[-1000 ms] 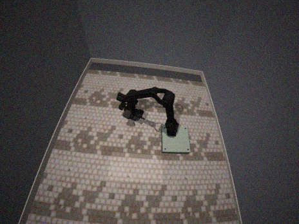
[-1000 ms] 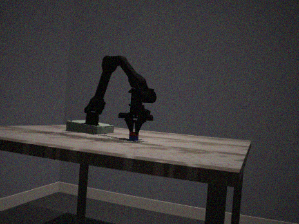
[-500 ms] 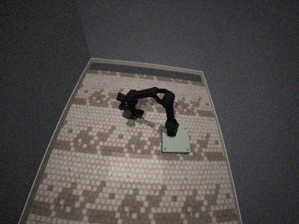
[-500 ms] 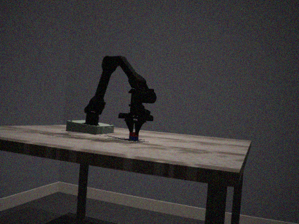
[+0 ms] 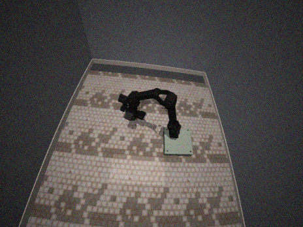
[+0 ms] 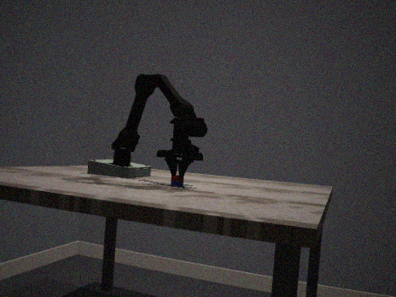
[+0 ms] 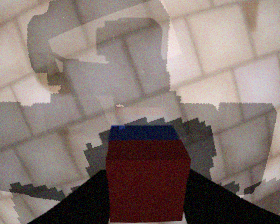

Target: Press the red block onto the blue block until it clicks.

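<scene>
The red block (image 6: 177, 178) (image 7: 148, 192) sits on top of the blue block (image 6: 176, 184) (image 7: 145, 133), which stands on the table (image 6: 256, 206) (image 5: 137, 177). In the wrist view the blue block shows as a strip just beyond the red block's far edge, and the two look lined up. No gap shows between them; whether the studs are fully seated cannot be told. My gripper (image 6: 177, 176) (image 7: 145, 178) points straight down and is shut on the red block, with a dark finger against each side. In the top view the arm hides both blocks.
The arm's pale green base plate (image 5: 183, 147) (image 6: 98, 167) is on the table, to the left of the blocks in the exterior view. The arm arches up from it and down to the blocks. The table's near edge and right edge show in the exterior view.
</scene>
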You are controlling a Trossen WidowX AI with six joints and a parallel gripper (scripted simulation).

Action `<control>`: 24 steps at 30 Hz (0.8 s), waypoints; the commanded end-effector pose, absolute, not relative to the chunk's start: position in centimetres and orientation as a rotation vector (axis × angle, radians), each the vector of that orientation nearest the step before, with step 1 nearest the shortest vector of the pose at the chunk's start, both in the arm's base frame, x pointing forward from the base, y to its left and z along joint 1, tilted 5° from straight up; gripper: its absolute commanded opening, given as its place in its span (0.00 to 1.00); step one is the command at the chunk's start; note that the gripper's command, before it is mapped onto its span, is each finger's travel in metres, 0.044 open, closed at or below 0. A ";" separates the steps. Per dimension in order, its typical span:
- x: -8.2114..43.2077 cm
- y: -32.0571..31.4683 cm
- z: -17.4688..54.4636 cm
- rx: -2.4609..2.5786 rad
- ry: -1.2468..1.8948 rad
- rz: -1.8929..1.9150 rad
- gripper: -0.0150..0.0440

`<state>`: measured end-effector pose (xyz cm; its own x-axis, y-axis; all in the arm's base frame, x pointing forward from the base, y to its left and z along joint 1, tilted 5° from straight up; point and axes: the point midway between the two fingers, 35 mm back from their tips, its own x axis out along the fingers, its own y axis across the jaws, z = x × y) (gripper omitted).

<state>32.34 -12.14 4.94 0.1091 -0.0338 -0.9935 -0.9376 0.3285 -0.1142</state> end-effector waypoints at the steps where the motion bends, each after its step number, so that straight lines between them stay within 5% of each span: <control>1: 32.3 -12.1 5.0 -1.021 1.278 0.872 0.57; 11: 32.4 -12.2 5.2 -1.021 1.278 0.873 0.63; 18: 31.3 -11.9 14.7 -1.021 1.274 0.877 0.63; 24: 31.7 -12.1 15.1 -1.021 1.274 0.877 0.63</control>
<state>31.79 -12.15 14.90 0.1281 -0.0419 -0.9909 -0.9349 0.3283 -0.1347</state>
